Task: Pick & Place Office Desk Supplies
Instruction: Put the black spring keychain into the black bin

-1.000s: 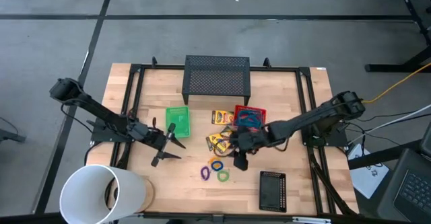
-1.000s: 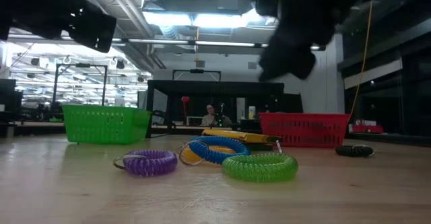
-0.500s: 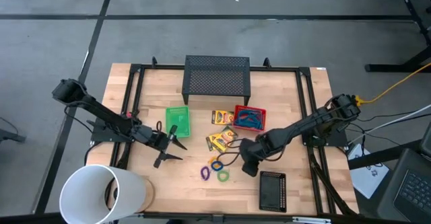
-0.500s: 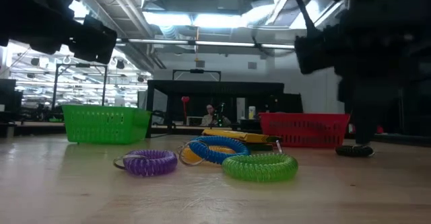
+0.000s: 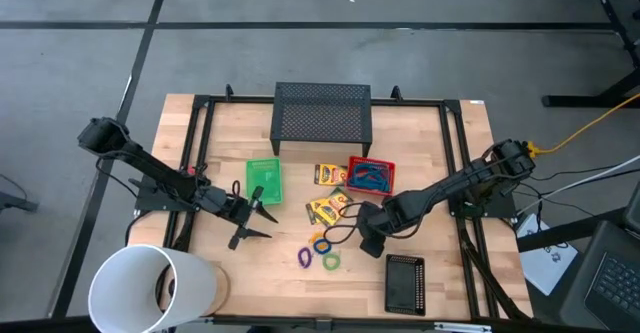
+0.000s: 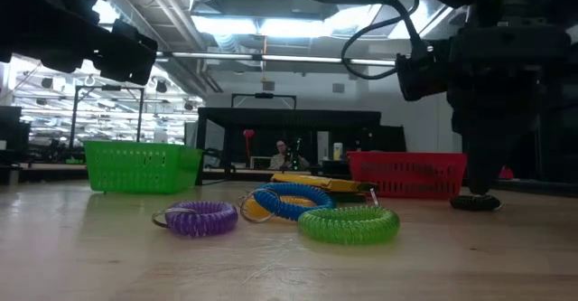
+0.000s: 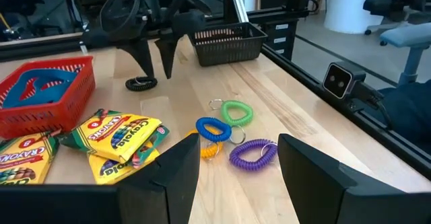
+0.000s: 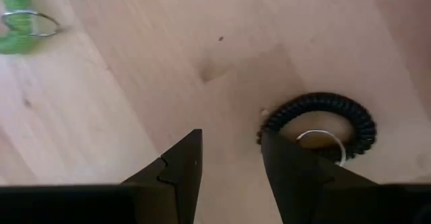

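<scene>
1. The right gripper (image 8: 229,167) hangs just above the black coiled rubber ring (image 8: 316,126) on the wooden table (image 5: 440,163), fingers spread, one beside its rim, probably to take it.
2. The left gripper (image 5: 250,218) waits apart near the green mesh tray (image 5: 264,178), fingers spread.

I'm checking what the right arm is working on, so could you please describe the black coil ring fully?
The black spiral-coil ring, plastic-looking, with a thin metal key ring attached, lies flat on the bare wooden table, apart from the coloured rings. The right tool hangs open just above it, one finger at its edge, not yet gripping.
</scene>
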